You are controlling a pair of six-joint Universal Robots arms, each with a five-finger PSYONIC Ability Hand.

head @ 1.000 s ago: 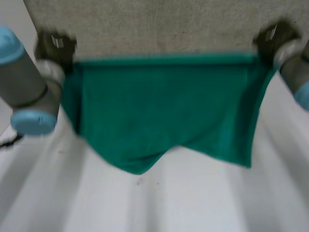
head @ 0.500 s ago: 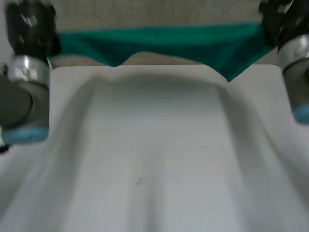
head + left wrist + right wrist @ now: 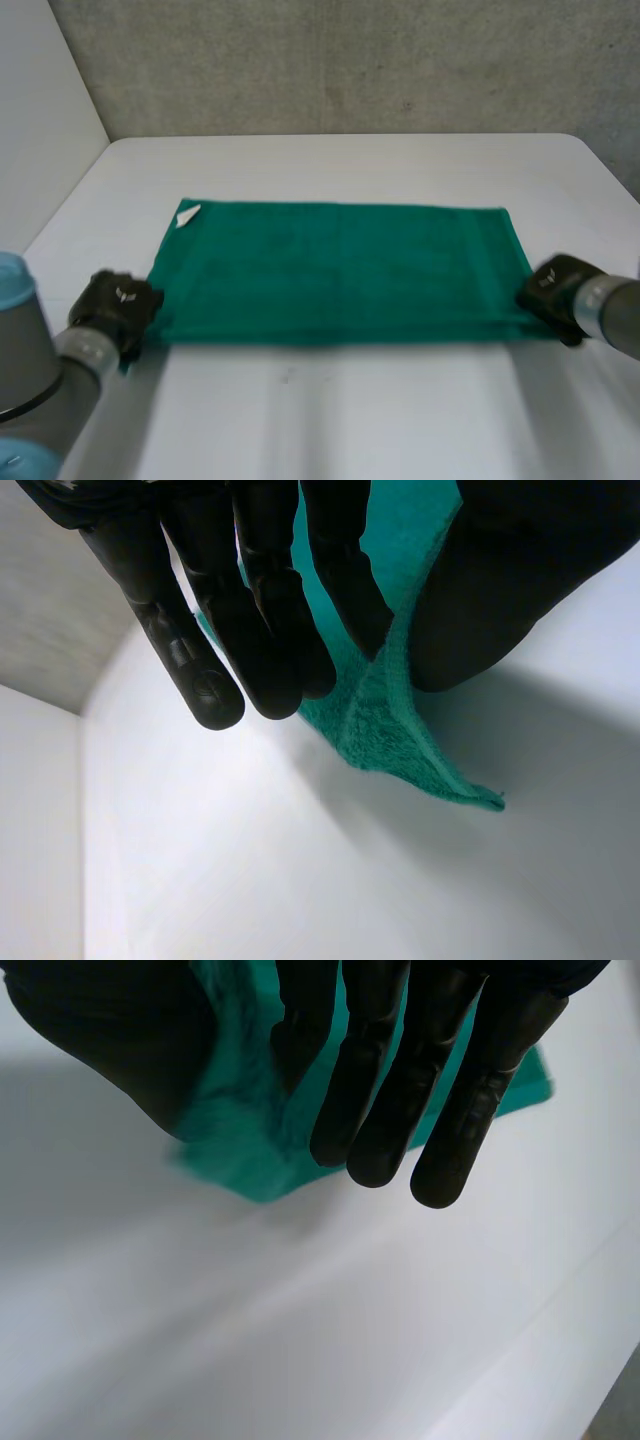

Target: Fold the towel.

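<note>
On the table point(image 3: 350, 420), towel point(image 3: 340, 270) now lies flat

A: Where does the towel point(image 3: 340, 270) lie?
B: Flat on the table point(image 3: 350, 420), in the middle (long edge nearest the robot). The left hand point(image 3: 115, 303) is at its near left corner, the right hand point(image 3: 552, 283) at its near right, and a tag point(image 3: 187, 215) at its far left.

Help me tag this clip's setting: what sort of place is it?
Probably a robot lab bench: a bare white table, a plain grey wall, and the left hand and right hand pinching corners of a green towel.
</note>
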